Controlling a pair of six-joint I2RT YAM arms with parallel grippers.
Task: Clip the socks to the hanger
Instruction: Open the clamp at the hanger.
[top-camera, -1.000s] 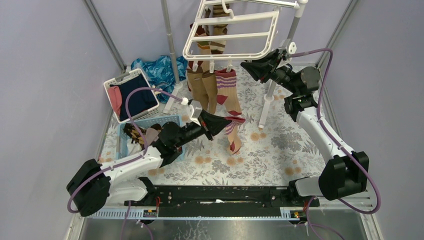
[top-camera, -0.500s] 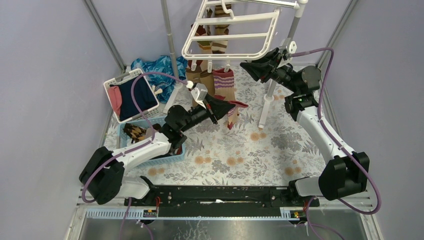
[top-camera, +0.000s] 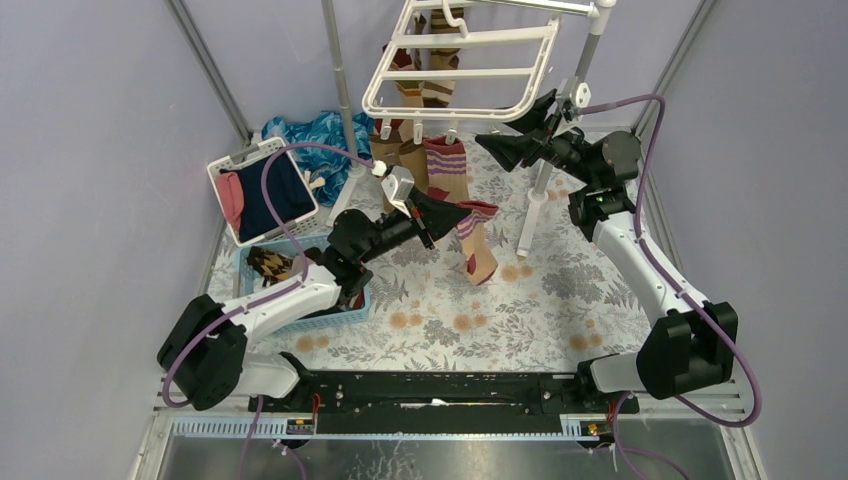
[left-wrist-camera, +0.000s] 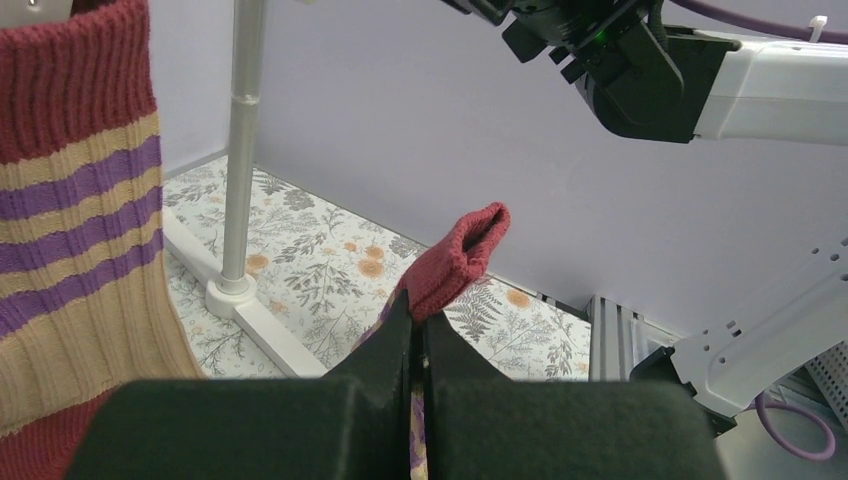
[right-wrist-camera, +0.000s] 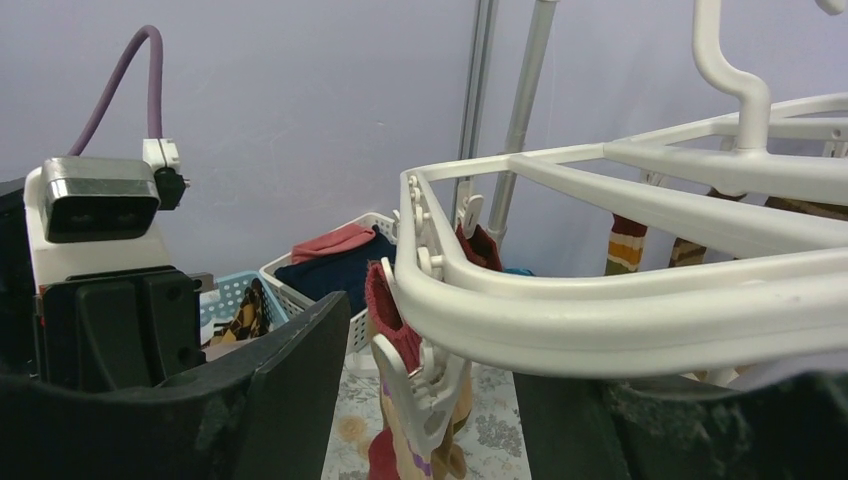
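Note:
The white hanger (top-camera: 462, 62) stands at the back, tilted, with several tan socks (top-camera: 412, 165) clipped along its near edge. One hung sock with purple stripes (left-wrist-camera: 75, 200) fills the left of the left wrist view. My left gripper (top-camera: 458, 214) is shut on the red cuff of another tan sock (top-camera: 478, 248), which dangles below it; the cuff (left-wrist-camera: 458, 258) sticks out past the closed gripper (left-wrist-camera: 418, 322). My right gripper (top-camera: 512, 132) is open at the hanger's right corner. A white clip (right-wrist-camera: 432, 385) under the hanger rim (right-wrist-camera: 620, 312) hangs between its spread fingers (right-wrist-camera: 290, 385).
A white slotted basket (top-camera: 228, 166) with navy and pink garments sits at the back left. A small blue basket (top-camera: 345, 240) holding argyle socks lies under my left arm. Shiny blue cloth (top-camera: 315, 135) lies behind them. The stand's pole (top-camera: 342, 90) and foot (top-camera: 528, 220) rise from the floral mat.
My left gripper rose toward the hanger with the sock, then held still. My right gripper's jaws spread apart at the hanger corner. The held sock now hangs higher.

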